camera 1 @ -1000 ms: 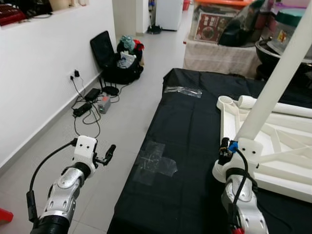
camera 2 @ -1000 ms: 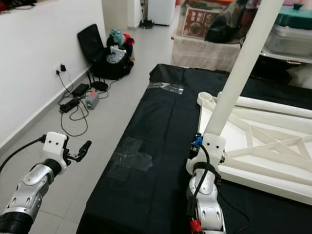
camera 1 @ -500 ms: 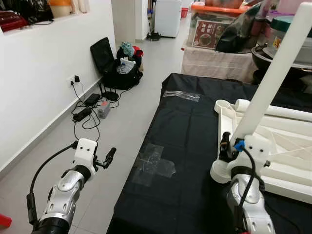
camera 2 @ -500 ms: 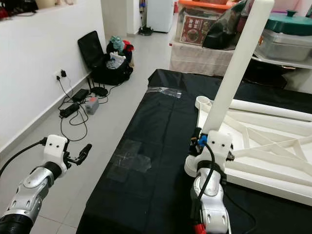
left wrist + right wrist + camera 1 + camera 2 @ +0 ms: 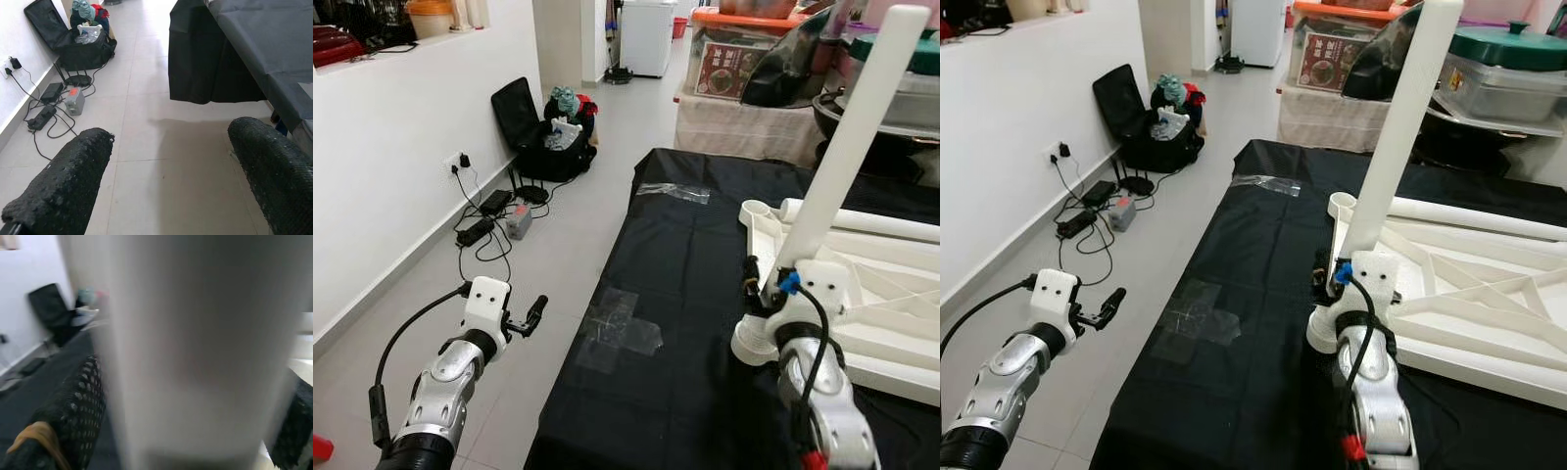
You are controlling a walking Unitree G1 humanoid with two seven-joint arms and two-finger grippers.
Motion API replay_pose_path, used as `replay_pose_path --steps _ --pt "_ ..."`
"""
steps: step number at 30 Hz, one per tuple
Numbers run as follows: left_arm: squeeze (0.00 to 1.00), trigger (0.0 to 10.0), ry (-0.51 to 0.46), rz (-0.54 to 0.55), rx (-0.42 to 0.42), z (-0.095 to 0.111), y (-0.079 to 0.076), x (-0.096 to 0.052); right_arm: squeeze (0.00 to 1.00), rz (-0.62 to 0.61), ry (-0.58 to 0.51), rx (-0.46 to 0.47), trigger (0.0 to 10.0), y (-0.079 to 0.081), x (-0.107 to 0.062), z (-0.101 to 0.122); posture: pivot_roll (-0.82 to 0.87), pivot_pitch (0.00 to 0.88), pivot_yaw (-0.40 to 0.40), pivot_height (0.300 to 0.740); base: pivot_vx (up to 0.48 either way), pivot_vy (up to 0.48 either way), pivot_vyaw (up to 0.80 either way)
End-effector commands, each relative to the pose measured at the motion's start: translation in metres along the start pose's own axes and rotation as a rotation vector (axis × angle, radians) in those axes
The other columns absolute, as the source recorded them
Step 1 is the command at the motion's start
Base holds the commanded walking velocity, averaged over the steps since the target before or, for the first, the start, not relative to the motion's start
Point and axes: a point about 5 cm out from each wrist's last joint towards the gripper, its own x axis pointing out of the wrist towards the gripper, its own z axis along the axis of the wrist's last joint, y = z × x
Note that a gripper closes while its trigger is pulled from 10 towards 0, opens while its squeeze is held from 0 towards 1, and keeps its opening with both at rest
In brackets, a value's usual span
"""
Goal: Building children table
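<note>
— Table parts first, but going left to right: what sits at the far left?

— A white wall with a plug and a tangle of cables (image 5: 489,215) on the tiled floor (image 5: 568,225), and farther off an open black bag (image 5: 548,132) stuffed with clothes. Near that side, the left hand (image 5: 530,315) hangs over the floor, clear of the worktop, its two black fingers (image 5: 68,181) spread wide and gripping nothing.

— And the middle?

— A worktop (image 5: 675,323) draped in black cloth, with a patch of clear tape (image 5: 622,328) near its left edge and another strip farther back.

— Where is the table itself?

— On the right. The white table frame (image 5: 1469,294) lies flat on the cloth. At its near left corner the right hand (image 5: 1324,279) is closed around a white leg (image 5: 1396,127), which stands tilted slightly right, with its foot at the corner socket. Another white tube lies along the frame's far edge.
</note>
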Motion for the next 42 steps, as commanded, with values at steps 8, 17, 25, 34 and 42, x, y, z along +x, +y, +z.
replay_pose_path --steps 8,17,25,34,42 --pt "0.0 10.0 0.011 0.002 0.021 -0.004 0.003 -0.003 0.0 0.108 0.025 0.0 10.0 -0.013 0.026 0.008 0.07 0.0 -0.057 0.74 0.0 0.0 0.0" --pt "0.0 10.0 0.016 0.004 0.025 -0.006 0.005 -0.006 0.0 0.179 0.002 0.03 10.0 -0.013 0.033 0.015 0.08 0.0 -0.054 0.74 0.0 0.0 0.0" --pt "0.0 10.0 0.014 -0.009 0.031 -0.004 0.004 -0.004 0.0 0.404 -0.061 0.051 10.0 -0.009 0.038 0.03 0.07 0.0 -0.048 0.74 0.0 0.0 0.0" --pt "0.0 10.0 0.015 -0.012 0.036 -0.004 0.004 -0.006 0.0 0.69 -0.114 -0.013 10.0 0.002 0.041 0.049 0.09 0.0 -0.056 0.74 0.0 0.0 0.0" --pt "0.0 10.0 0.018 -0.015 0.042 -0.005 0.004 -0.007 0.0 0.752 -0.057 -0.076 10.0 0.001 0.051 0.041 0.1 0.0 -0.059 0.74 0.0 0.0 0.0"
